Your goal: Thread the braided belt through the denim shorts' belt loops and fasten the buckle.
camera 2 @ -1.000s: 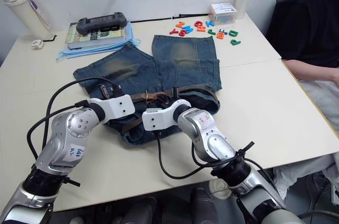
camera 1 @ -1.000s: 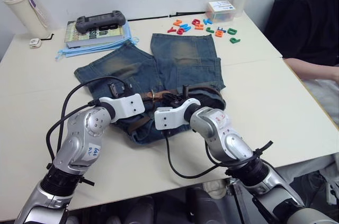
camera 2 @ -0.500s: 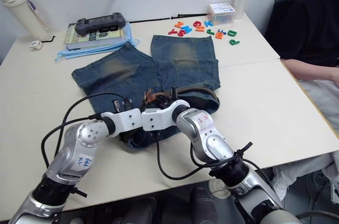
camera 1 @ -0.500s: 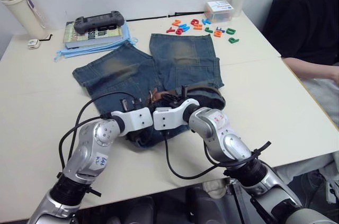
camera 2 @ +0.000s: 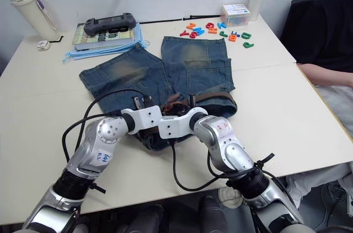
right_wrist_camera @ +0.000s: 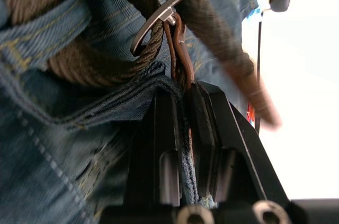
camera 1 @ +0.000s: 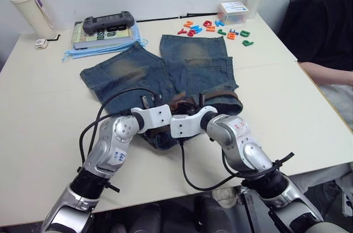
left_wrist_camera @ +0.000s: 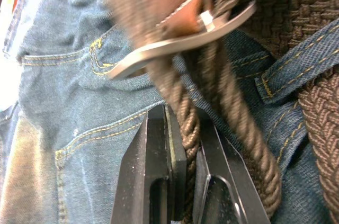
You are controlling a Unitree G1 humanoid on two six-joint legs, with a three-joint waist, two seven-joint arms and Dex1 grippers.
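Your left gripper [left_wrist_camera: 183, 144] is pinching the braided belt [left_wrist_camera: 233, 144] just below the buckle [left_wrist_camera: 180, 44], at the waistband of the denim shorts [camera 1: 187, 70] lying flat on the table [camera 1: 44, 112]. Your right gripper [right_wrist_camera: 183, 107] is clamping the waistband edge and the leather end by the buckle, beside a belt loop [left_wrist_camera: 296, 68].

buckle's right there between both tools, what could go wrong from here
1. The left tool pinches only the braided belt just below the buckle; the rounded weave could slip out when pulled.
2. The right tool clamps the leather end together with an edge of the denim shorts, so pulling may bunch the waistband instead of seating the buckle.
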